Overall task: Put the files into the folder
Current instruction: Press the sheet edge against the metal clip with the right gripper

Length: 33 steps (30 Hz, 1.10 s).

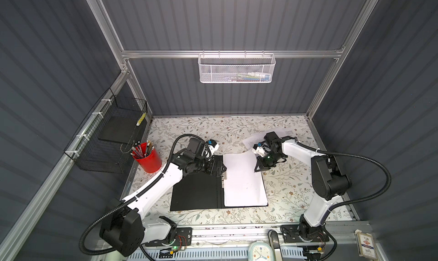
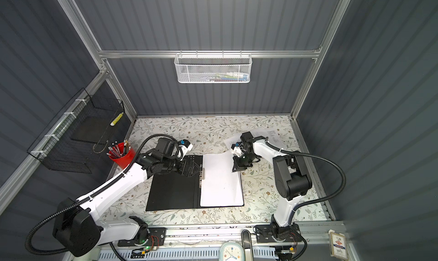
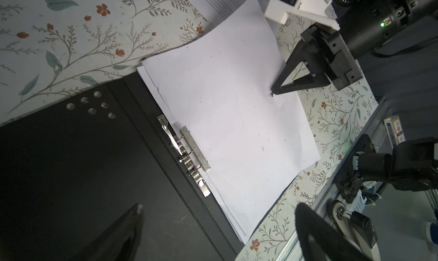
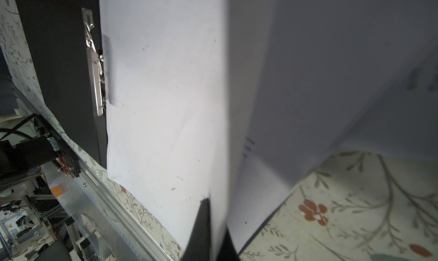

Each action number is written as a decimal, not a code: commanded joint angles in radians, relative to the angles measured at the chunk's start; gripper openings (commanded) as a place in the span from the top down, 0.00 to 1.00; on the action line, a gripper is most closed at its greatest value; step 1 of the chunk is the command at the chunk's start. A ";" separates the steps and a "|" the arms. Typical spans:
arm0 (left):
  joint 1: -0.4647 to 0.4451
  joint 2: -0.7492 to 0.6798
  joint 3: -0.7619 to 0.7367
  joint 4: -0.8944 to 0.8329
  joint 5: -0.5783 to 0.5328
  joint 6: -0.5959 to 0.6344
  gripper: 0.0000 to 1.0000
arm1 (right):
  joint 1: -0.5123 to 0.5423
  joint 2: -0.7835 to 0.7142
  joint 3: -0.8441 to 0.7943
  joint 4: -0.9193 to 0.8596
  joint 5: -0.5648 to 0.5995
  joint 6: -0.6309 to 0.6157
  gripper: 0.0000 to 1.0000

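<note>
White blank-faced files (image 1: 244,184) lie in the open black folder (image 1: 196,193); right gripper (image 1: 256,170) fingers pinch one sheet's edge, left gripper (image 1: 223,171) fingers spread.

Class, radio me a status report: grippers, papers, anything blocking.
Left gripper open over the folder, near its clip. Right gripper shut on edge of top sheet, lying over folder. More sheets outside on table. Nothing blocking.

A lab robot booth: aluminium frame (image 1: 232,54), grey ribbed walls (image 1: 225,18), left arm (image 1: 151,188) and right arm (image 1: 316,207) bolted to the near rail (image 1: 237,232).
</note>
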State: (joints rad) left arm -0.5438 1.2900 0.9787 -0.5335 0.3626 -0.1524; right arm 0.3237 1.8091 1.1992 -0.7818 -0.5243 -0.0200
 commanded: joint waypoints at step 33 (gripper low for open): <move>-0.001 0.005 0.002 -0.023 0.034 0.009 0.00 | 0.020 0.038 0.000 0.000 -0.019 0.025 0.91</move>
State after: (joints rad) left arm -0.5438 1.2900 0.9783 -0.5381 0.3794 -0.1520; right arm 0.3393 1.8252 1.1984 -0.7628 -0.5495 0.0013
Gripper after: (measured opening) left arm 0.997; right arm 0.082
